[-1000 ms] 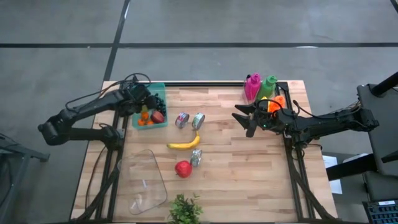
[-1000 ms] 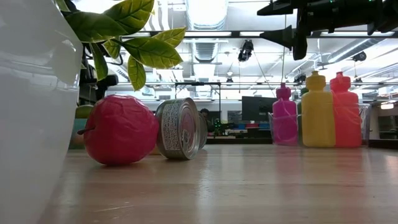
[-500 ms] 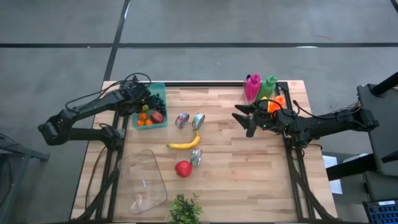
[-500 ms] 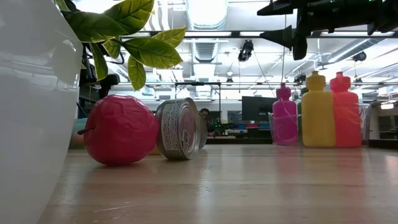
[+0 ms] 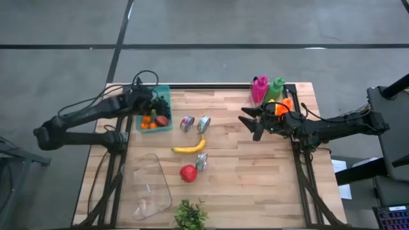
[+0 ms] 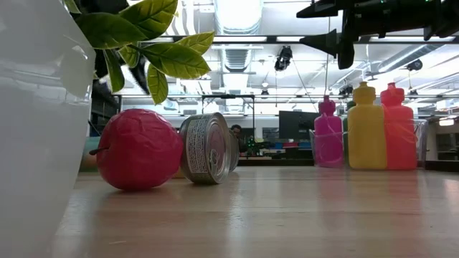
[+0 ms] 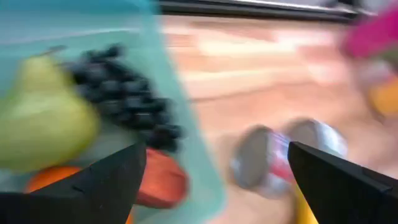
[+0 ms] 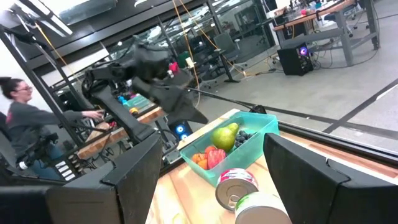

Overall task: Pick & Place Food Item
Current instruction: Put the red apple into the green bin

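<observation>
Food items: a green pear [image 7: 40, 118], dark grapes [image 7: 124, 102], a red piece [image 7: 160, 184] and orange pieces [image 5: 148, 122] are being held in the teal bin [image 5: 163, 96] at the table's far left corner; the pear is lying beside the grapes, with the red piece just beside them.
Banana [image 5: 188, 147]: being seen on the bare wood near the table's middle, apart from the bin.
Red apple [image 5: 188, 173]: lying on the table [image 5: 255, 172] nearer the front, just beside a tipped tin can [image 5: 202, 161]; in the low view the can [image 6: 208, 148] is touching the apple [image 6: 138, 149].
Two cans [image 5: 195, 123]: lying on their sides between the bin and the banana.
Left tool [image 5: 151, 102]: being held over the teal bin with its fingers [image 7: 106, 180] spread wide; nothing is being gripped between them.
Right tool [image 5: 250, 123]: being held above the table's right half, near the bottles, pointing toward the cans; its fingers [image 8: 134, 177] are standing apart and nothing is being held.
Bottles: a pink bottle [image 5: 259, 89], a green bottle [image 5: 276, 88] and an orange bottle [image 5: 284, 104] are standing together at the far right edge.
Front edge: a clear container [image 5: 151, 185] and a leafy plant [image 5: 190, 215] are sitting there.
Room: a person [image 8: 28, 134] is being seen seated beyond the table in the right wrist view.
</observation>
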Controlling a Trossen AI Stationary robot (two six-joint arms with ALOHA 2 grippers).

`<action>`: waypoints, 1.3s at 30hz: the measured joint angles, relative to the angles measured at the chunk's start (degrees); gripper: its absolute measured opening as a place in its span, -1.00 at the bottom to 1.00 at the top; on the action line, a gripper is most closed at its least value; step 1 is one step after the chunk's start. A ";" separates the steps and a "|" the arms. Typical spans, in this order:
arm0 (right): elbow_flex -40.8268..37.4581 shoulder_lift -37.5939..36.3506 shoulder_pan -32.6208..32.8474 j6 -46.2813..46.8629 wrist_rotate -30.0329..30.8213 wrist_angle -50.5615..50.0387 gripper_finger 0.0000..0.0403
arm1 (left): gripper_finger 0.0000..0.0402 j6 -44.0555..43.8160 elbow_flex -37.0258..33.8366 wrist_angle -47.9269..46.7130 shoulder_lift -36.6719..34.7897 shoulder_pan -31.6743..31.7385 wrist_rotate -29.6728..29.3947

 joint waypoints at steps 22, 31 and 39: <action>0.00 0.00 -0.01 0.00 0.00 0.02 0.37 | 0.95 14.47 -2.24 9.74 0.10 -51.11 -15.20; 0.00 0.02 0.00 -0.01 0.01 0.01 0.37 | 0.95 20.68 -2.24 15.41 1.10 -52.11 -6.56; -0.01 0.02 0.00 -0.01 0.01 0.02 0.37 | 0.95 28.30 -2.21 20.69 3.93 -52.06 -2.40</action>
